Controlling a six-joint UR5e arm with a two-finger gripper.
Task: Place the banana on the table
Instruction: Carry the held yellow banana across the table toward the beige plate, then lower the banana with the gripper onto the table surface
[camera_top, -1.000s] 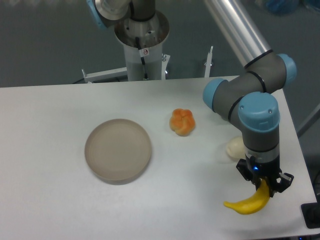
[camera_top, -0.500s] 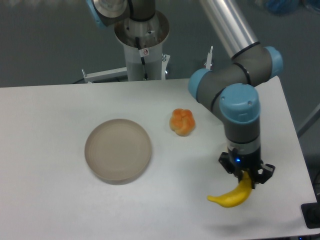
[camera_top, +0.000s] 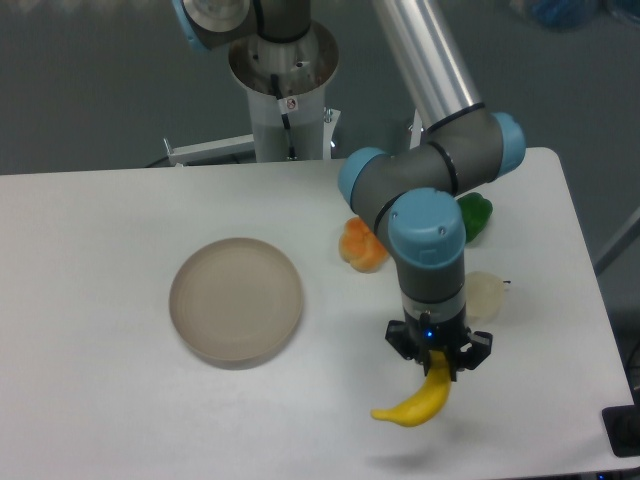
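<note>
Carrying banana (camera_top: 412, 403) leftward, not yet set down.
Gripper (camera_top: 438, 359) clamped on upper tip; fruit dangling above table (camera_top: 100, 400) w/ shadow beneath, shifted left vs. half a sec ago, nearer plate (camera_top: 236, 298). Looks like lowering + release left.

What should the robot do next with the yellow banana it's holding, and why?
Probably lower it straight down. The gripper is shut on the banana by its top end, and a faint shadow on the table below suggests the banana hangs in the air. The spot beneath looks bare, away from the plate, so lowering first, then opening, seems safest.
</note>
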